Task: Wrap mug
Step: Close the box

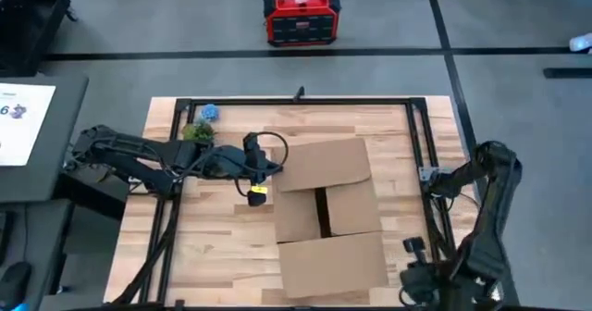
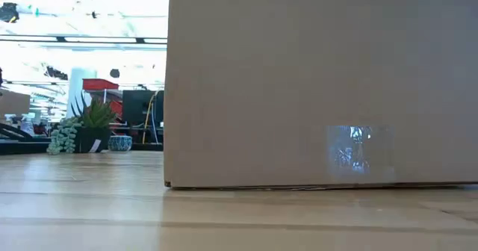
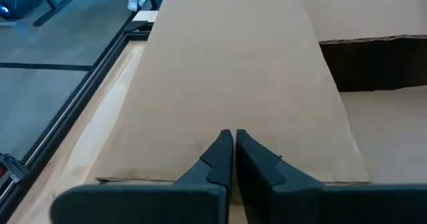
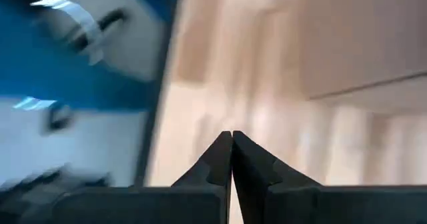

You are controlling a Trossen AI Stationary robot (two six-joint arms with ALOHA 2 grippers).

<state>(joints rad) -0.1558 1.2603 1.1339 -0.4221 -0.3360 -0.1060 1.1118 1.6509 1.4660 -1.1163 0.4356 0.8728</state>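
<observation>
A red and black box-shaped device (image 1: 301,18) sits on the grey floor (image 1: 388,15) beyond the far edge of the wooden counter (image 1: 222,255). At the counter's far left corner stand a small green potted plant (image 1: 196,131) and, just beside it, a blue patterned bowl (image 1: 209,113). A black metal frame (image 1: 305,100) runs along the counter's edges. A white sheet (image 1: 20,121) lies on a grey surface at the left
</observation>
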